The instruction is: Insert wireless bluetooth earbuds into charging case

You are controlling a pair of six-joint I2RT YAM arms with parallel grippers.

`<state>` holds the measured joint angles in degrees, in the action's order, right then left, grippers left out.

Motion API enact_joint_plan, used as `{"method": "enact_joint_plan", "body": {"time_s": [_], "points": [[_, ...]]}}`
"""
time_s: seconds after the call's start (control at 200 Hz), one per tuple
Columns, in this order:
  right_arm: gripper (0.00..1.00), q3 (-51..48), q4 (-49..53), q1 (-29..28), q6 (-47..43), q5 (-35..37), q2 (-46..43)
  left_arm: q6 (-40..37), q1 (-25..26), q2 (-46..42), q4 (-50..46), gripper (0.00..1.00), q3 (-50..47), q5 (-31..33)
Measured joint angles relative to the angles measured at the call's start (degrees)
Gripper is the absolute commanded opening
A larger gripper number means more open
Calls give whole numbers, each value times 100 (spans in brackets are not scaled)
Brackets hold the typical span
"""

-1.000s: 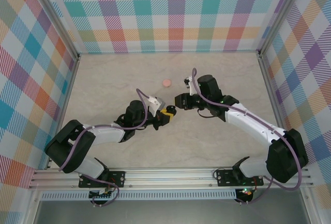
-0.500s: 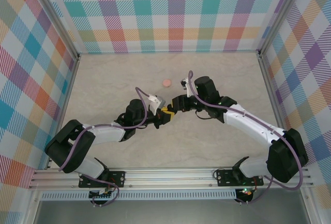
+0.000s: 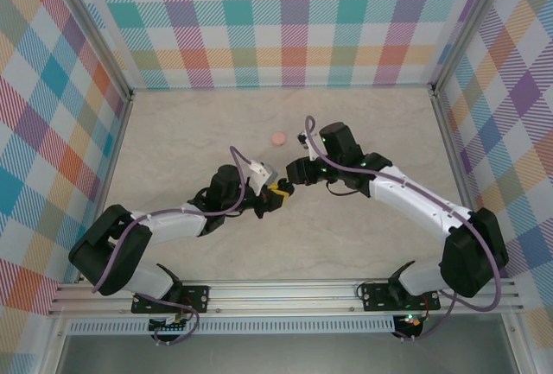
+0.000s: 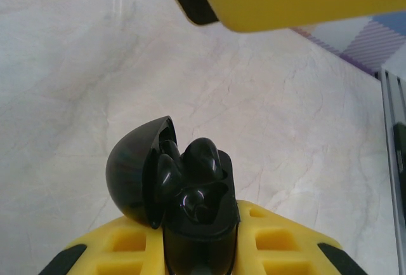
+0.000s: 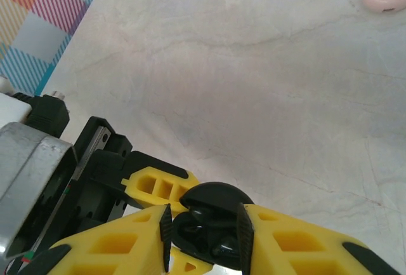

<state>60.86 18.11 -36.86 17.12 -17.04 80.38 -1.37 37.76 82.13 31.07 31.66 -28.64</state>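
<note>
Item 1, left gripper [image 4: 193, 227]: reaches in from 8 o'clock to the middle of the surface [image 3: 199, 132]. Its jaws are pressed against the lower body of the black case [image 4: 130, 180], one yellow finger on each side.

Item 2, black case: held off the marbled surface with its lid swung open toward 9 o'clock in the left wrist view. Black earbuds [image 4: 202, 159] show as glossy rounded lumps seated inside it. How many there are I cannot tell.

Item 3, right gripper [image 5: 205, 229]: comes in from 4 o'clock and meets the left gripper tip to tip. Its jaws are spread a little, with the black case showing in the gap between the dark pads. In the left wrist view one of its yellow fingers sits at 12 o'clock, clear of the case. I cannot tell whether the pads touch it.

Item 4, pink case [image 3: 278, 138]: a small round disc lying flat on the surface, at 12 o'clock from the two grippers and apart from them.
</note>
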Motion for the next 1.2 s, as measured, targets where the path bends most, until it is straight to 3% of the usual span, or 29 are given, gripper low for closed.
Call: {"method": "enact_joint_plan", "body": {"time_s": [0.295, 0.61, 0.81, 1.205], "points": [[37, 153, 417, -107, -225, -321, 479, -470, 0, -2, -780, 16, 382, -208], [36, 293, 699, -212, -308, -153, 697, -581, 0, -2, -1364, 16, 520, -219], [38, 304, 734, -225, -240, 431, 702, -573, 0, 186, -2227, 15, 1152, 20], [41, 240, 1029, 94, 345, 1821, 566, -96, 0, 1521, -4454, 15, 2883, 57]]}}
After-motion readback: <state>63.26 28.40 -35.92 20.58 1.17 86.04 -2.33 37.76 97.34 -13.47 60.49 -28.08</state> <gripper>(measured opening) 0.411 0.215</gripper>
